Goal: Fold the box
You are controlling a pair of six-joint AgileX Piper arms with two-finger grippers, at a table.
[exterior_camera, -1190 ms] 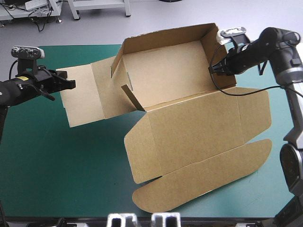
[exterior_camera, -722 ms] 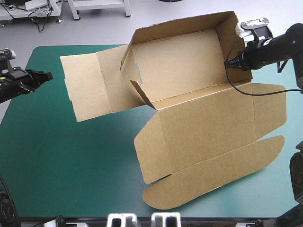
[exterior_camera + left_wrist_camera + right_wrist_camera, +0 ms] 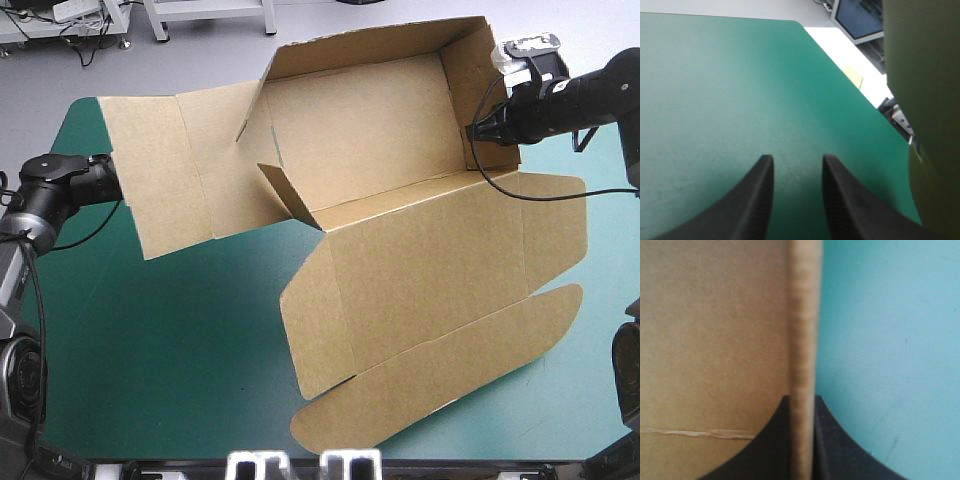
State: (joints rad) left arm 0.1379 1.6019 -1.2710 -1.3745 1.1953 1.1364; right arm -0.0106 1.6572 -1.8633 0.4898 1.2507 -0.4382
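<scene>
**Desk:** Where is the box right now?

**Operator:** I see the box (image 3: 360,150) on the far half of the surface (image 3: 180,340), towards the right. Its tray part is open, with the walls raised. The lid panel (image 3: 430,270) lies flat on the near side, and a rounded flap (image 3: 440,380) sits along its near edge. A wide side flap (image 3: 170,170) reaches out towards the surface's left edge.

**Desk:** And your right pincer?

**Operator:** My right pincer (image 3: 801,399) is clamped on the tray's right end wall (image 3: 480,100). In the wrist view the board's edge runs straight up between the two black fingers, which are pressed against it on either side. Brown board is on one side of that edge and teal-green cover on the other.

**Desk:** Left one?

**Operator:** My left pincer (image 3: 797,159) has its fingers apart with nothing between them, and it sits high over bare teal-green cover. Brown board rises just beside it. From above, that arm sits at the side flap's outer edge.
</scene>
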